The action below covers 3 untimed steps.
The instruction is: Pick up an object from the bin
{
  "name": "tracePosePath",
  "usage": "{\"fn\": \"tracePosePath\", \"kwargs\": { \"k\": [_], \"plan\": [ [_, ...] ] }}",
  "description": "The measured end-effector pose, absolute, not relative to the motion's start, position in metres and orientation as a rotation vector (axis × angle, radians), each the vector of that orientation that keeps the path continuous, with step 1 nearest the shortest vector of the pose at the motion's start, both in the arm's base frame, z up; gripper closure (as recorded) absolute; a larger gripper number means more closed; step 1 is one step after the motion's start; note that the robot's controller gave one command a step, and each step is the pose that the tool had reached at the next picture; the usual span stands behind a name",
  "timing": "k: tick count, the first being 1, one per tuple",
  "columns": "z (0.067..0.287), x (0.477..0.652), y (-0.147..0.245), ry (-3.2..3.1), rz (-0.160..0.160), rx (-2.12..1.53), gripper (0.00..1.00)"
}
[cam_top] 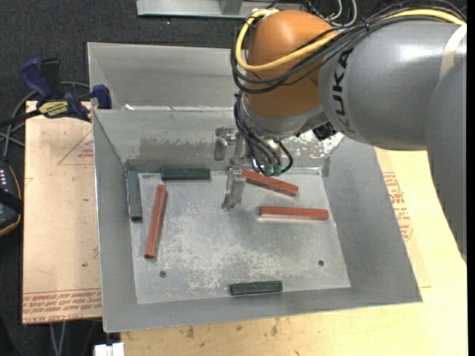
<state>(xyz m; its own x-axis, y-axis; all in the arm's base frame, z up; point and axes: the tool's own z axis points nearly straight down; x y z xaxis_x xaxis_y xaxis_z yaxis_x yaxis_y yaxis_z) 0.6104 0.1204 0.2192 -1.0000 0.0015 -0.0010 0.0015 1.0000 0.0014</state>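
The gripper (236,193) hangs low near the middle of the bin (223,262). A tilted red bar (272,184) sits just at its three o'clock, a second red bar (293,213) toward four, and a dark green bar (185,173) at ten.

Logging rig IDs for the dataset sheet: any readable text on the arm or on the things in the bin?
"KUK": black letters running down the grey arm link; whatever follows them cannot be made out.
Red bars and dark green bars: no text on them.
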Motion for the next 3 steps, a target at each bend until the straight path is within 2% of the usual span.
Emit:
{"fn": "tracePosePath", "kwargs": {
  "k": [1, 2, 3],
  "plan": [
    [0.147, 0.587, 0.034, 3.146, -0.005, -0.124, 0.0],
    [0.068, 0.628, -0.043, 3.137, -0.001, 0.043, 0.0],
    [0.075, 0.631, -0.039, 3.13, 0.003, 0.034, 1.0]
  ]
}}
